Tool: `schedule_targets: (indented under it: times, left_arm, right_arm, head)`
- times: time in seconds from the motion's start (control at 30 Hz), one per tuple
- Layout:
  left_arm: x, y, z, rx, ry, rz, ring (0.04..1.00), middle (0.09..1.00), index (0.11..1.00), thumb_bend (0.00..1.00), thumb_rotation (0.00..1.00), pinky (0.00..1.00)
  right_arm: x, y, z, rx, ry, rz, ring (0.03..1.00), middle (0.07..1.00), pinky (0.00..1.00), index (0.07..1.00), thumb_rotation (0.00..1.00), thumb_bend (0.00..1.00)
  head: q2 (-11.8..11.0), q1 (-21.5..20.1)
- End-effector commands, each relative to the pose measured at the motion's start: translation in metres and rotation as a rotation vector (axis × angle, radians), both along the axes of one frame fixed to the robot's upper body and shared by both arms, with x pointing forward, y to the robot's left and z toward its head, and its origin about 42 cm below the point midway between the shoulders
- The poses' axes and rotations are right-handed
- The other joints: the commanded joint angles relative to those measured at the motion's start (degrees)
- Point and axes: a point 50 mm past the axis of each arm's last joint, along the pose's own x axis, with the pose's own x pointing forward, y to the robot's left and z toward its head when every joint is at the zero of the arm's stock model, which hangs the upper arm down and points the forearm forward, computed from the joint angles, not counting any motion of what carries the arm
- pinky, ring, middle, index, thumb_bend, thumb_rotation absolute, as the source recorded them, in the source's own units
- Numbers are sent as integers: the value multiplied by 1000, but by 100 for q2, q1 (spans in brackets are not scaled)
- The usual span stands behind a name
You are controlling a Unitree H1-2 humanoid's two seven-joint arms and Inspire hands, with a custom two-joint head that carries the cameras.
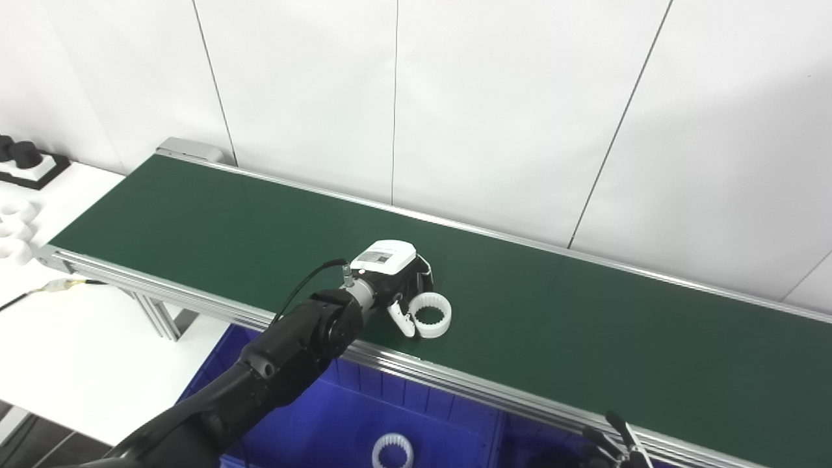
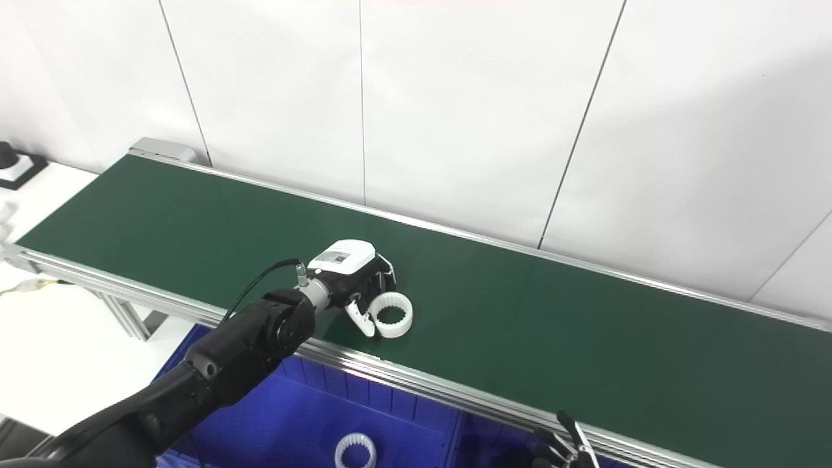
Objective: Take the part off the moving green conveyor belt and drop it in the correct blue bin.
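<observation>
A white toothed ring (image 1: 431, 315) lies flat on the green conveyor belt (image 1: 585, 325) near its front rail. My left hand (image 1: 400, 279) reaches over the rail and rests at the ring's left. Its thumb (image 1: 400, 320) touches the ring's near-left side and its dark fingers (image 1: 424, 273) curl just behind the ring. The ring is not lifted. Only the fingertips of my right hand (image 1: 617, 445) show, at the bottom edge below the belt. A blue bin (image 1: 312, 416) stands under the belt's front rail and holds a similar white ring (image 1: 392, 450).
A second blue compartment (image 1: 539, 442) lies right of a divider. A white table (image 1: 71, 338) at the left carries white rings (image 1: 16, 227) and a black tray with black parts (image 1: 26, 159). A white panelled wall stands behind the belt.
</observation>
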Motion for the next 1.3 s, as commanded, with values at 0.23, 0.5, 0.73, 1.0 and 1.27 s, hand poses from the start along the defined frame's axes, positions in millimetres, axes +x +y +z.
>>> schedule_targets:
  times: [0.23,0.5,0.73,1.0,1.27]
  left_arm:
    - [7,-2,21,-12,-63,-11,481,462,494,524,0,526]
    - [-10,-6,64,-67,-131,-40,500,500,463,507,0,605]
    - [-31,-11,108,-66,-179,-65,488,496,462,503,0,545]
    - [-48,-6,131,-30,-181,-69,470,487,480,504,0,559]
    - [-71,2,135,43,-139,-119,498,502,439,500,0,617]
  right_arm:
    - [3,-1,10,17,-44,-3,739,786,657,911,641,397]
    - [3,-3,10,17,-43,-4,738,784,652,906,649,417]
    - [3,-4,10,13,-44,-2,742,789,660,912,636,399]
    - [2,-4,10,13,-47,2,740,788,663,915,637,386]
    - [1,-4,12,9,-52,-3,737,784,655,909,641,400]
  head:
    - [8,5]
    - [30,28]
    - [34,40]
    - [63,46]
    - [173,55]
